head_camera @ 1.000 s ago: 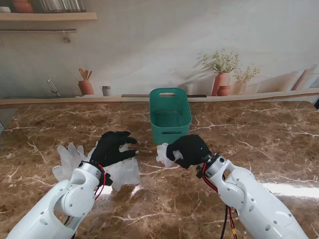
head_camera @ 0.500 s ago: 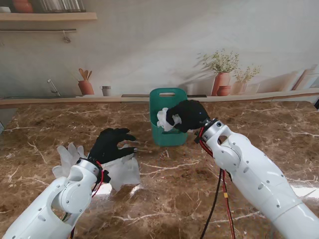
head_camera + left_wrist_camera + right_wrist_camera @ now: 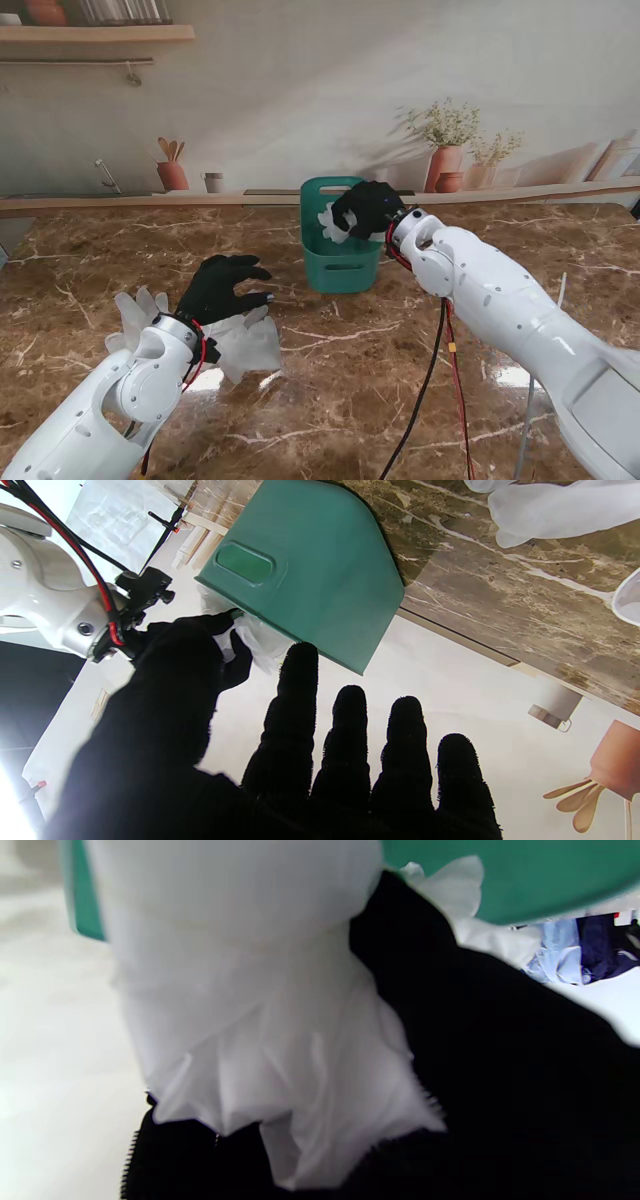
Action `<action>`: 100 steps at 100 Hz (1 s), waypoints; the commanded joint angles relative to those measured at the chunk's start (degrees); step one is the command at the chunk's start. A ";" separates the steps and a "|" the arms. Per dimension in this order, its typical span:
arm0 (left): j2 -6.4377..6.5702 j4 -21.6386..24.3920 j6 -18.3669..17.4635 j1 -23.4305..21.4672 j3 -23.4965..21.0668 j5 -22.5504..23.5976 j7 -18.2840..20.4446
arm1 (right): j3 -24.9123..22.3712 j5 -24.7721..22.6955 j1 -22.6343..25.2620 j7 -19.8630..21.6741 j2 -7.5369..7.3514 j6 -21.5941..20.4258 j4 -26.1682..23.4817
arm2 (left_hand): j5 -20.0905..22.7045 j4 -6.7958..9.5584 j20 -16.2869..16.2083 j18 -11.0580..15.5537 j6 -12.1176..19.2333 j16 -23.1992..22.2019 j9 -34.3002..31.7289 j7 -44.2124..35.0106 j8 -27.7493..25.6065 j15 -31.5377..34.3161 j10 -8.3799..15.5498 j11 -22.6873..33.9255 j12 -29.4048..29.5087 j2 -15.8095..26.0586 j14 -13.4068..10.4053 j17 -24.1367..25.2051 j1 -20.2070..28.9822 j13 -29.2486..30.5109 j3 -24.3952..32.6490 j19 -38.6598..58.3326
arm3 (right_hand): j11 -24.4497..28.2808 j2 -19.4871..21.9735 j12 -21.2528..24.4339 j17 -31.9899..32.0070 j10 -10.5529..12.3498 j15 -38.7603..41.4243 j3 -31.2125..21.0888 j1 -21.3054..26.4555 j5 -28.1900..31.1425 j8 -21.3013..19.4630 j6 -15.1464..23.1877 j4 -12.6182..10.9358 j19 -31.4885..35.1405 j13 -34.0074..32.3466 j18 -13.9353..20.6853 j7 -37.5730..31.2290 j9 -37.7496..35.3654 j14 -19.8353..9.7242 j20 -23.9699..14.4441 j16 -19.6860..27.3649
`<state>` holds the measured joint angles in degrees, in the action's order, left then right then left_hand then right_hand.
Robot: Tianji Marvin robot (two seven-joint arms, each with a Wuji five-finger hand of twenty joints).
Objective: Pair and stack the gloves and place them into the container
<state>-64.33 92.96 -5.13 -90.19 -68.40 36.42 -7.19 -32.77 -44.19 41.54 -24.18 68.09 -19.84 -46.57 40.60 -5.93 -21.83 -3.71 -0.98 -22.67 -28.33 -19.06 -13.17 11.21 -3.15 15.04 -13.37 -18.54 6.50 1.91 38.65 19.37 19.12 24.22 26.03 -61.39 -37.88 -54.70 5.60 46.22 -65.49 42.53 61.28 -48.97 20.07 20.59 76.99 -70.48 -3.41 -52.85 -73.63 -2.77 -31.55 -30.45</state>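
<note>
Marble table (image 3: 560,250), potted plants (image 3: 446,150)

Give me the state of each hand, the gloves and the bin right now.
Right hand: shut on a bunched white glove, over the bin's opening.
Left hand: open, fingers spread, above the gloves on the table.
Gloves on the table: lying flat, not yet binned.
Green bin: upright.

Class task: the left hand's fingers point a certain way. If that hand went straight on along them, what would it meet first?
Probably the green container: the left hand points toward it across bare table. Depth is unclear.
</note>
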 commanded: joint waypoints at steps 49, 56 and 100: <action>0.13 1.32 0.69 -2.04 -1.17 1.28 -0.23 | 2.45 5.49 -3.27 7.67 2.34 -1.53 5.78 | 0.32 1.47 -0.55 0.65 0.83 0.92 -1.15 0.84 0.15 -1.64 0.99 -1.25 0.56 2.02 -3.03 0.57 1.24 -0.29 -2.01 -2.44 | -8.29 8.56 11.57 15.70 0.93 -22.73 -1.20 -20.01 -18.44 18.75 -9.09 -11.61 -9.65 10.17 -1.59 31.54 16.15 1.36 -2.22 -0.55; 0.09 1.37 0.74 -2.17 -1.23 1.26 -0.39 | 1.14 5.10 -2.67 9.52 1.50 -1.23 3.77 | 0.51 1.47 -0.55 0.69 0.98 0.91 -1.14 0.69 0.09 -1.65 0.96 -1.26 0.57 2.06 -3.03 0.61 1.32 -0.32 -2.02 -2.53 | -9.35 9.22 12.47 17.20 0.77 -23.35 -0.05 -22.72 -19.51 19.49 -8.78 -11.41 -10.28 11.45 -2.05 32.33 18.17 2.09 -2.37 -0.31; 0.19 2.01 0.23 -3.07 -2.18 1.82 -0.51 | -5.48 1.81 1.02 21.32 -3.11 1.88 -7.96 | 0.31 1.48 -0.74 0.57 1.28 0.94 -0.74 0.42 -0.07 -1.80 0.63 -1.41 0.63 2.21 -2.81 0.62 1.31 -0.62 -2.44 -2.98 | -14.26 13.82 17.40 24.01 0.36 -28.08 5.95 -29.84 -22.86 22.49 -7.46 -11.69 -16.49 18.54 -2.73 35.21 26.53 3.17 -3.42 1.64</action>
<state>-64.28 94.66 -4.78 -92.67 -70.36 37.94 -7.62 -36.58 -41.31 41.60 -4.40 66.14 -18.44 -52.09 40.60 -5.93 -21.83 -3.71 -0.98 -22.63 -28.33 -19.06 -13.17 11.20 -3.15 15.03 -13.37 -18.54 6.48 1.91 38.69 19.37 18.53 22.82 12.36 -48.25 -21.69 -32.08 5.54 19.04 -60.79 15.64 39.46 -27.21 12.24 11.25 62.46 -53.67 -5.67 -18.53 -48.23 0.42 -33.60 -29.69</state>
